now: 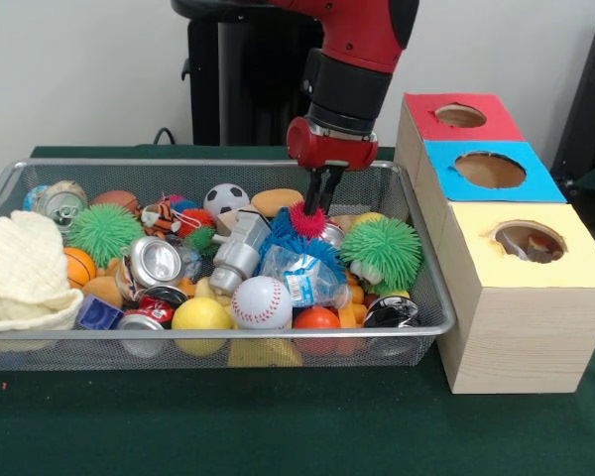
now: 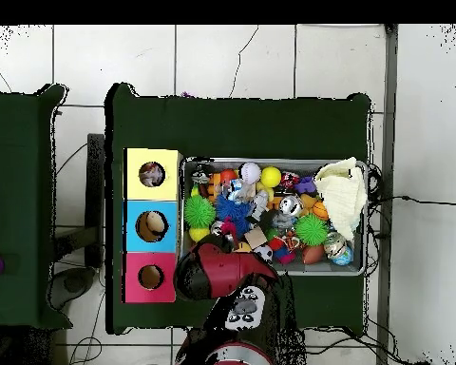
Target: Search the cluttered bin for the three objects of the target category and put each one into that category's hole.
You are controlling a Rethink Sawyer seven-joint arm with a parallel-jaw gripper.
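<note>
Gripping a small red spiky rubber ball (image 1: 308, 219), the black two-finger gripper (image 1: 322, 201) is seen with its fingers clamped on the ball's bristles, in the back right part of the silver wire-mesh bin (image 1: 431, 297). Left of the ball, a cream knitted cloth (image 1: 20, 268), a green spiky ball (image 1: 104, 231) and a shiny crushed can (image 1: 156, 261) are seen. In front of it lie a smooth white baseball (image 1: 262, 302) and crinkled clear plastic. Right of the bin, the red, blue and yellow-topped wooden box (image 1: 496, 288) is placed. A straight lift is advised, since soft bristles may slip; which hole is meant cannot be told.
</note>
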